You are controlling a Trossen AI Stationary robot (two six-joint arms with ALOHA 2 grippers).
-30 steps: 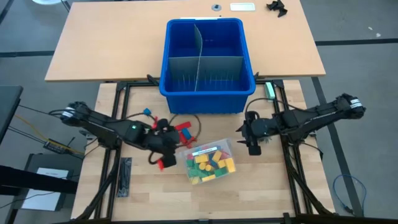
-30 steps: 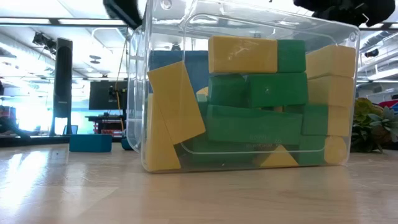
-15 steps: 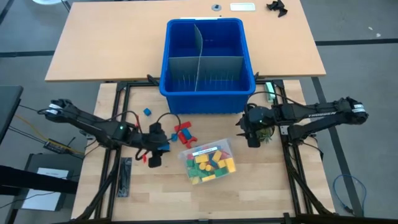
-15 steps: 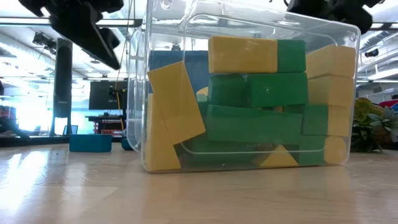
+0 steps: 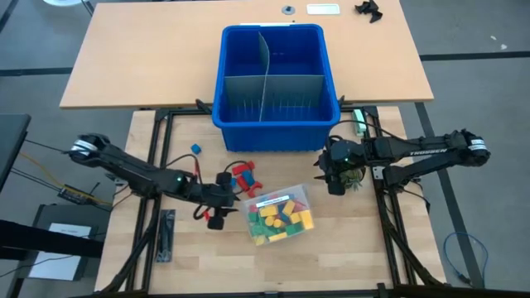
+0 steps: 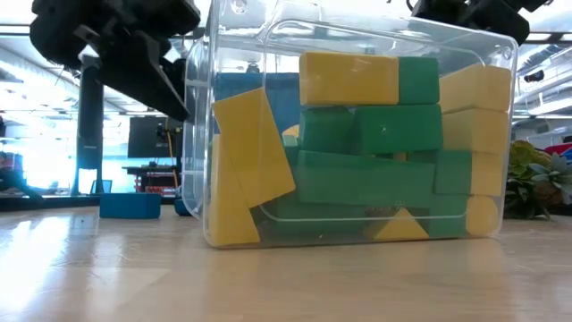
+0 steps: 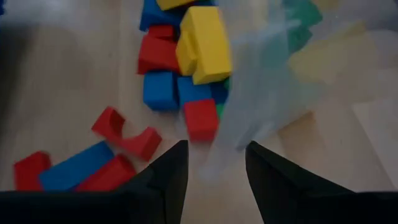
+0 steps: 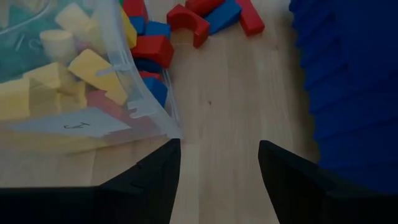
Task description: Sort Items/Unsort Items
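Left gripper moved nearer blocks, open, beside.

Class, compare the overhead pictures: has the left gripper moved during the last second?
Yes. The left gripper pulled back leftward, then returned toward the clear plastic box of yellow and green blocks, ending just left of it.

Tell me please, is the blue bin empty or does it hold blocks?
Empty. The high view shows the blue bin with only grey dividers inside, no blocks in any compartment.
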